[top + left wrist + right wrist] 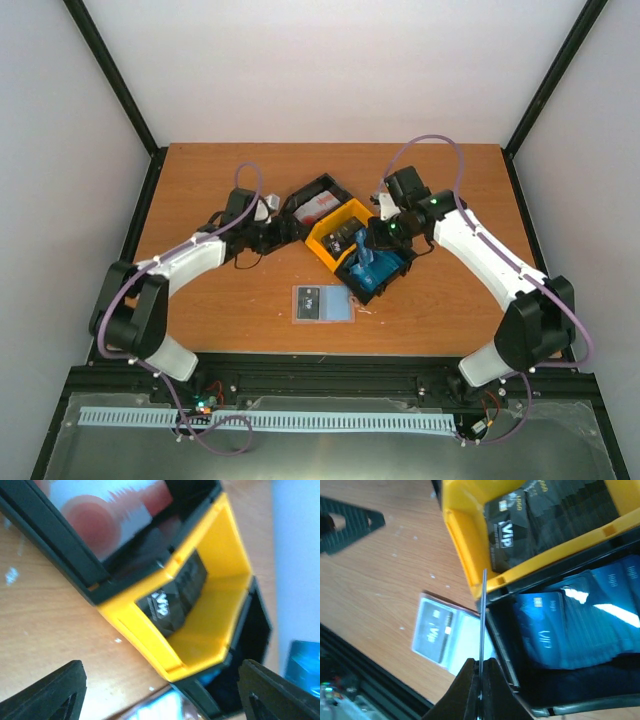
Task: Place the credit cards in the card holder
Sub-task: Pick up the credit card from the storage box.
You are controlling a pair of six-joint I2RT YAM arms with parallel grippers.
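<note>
In the top view three bins cluster mid-tabletop [220,190]: a black bin [296,200] of red-and-white cards [318,207], a yellow bin [318,246] of dark cards [342,238], and a second black bin [372,296] of blue cards [385,272]. The card holder [322,304] lies open and flat just in front of them, towards the arm bases. That likely keeps its pockets facing up where either arm can reach them. One dark card [311,298] sits in its left half. The right end effector [372,248] hangs over the second black bin with a blue card [364,263] upright in its grip. The left end effector [285,232] is moving above the table beside the first black bin.

The left wrist view shows that end effector's fingers [50,695] spread wide with nothing between them. They face the yellow bin's open front, which probably means the arm is moving to take the blue card from the right end effector.

In the right wrist view the right end effector is pressed together on the blue card, which shows edge-on as a thin line. It is pinched at one end so the free end leads, which suits sliding it into a pocket. The card holder lies below and to the left, well apart from the card. Its paler half looks free, so the card has yet to travel there.
</note>
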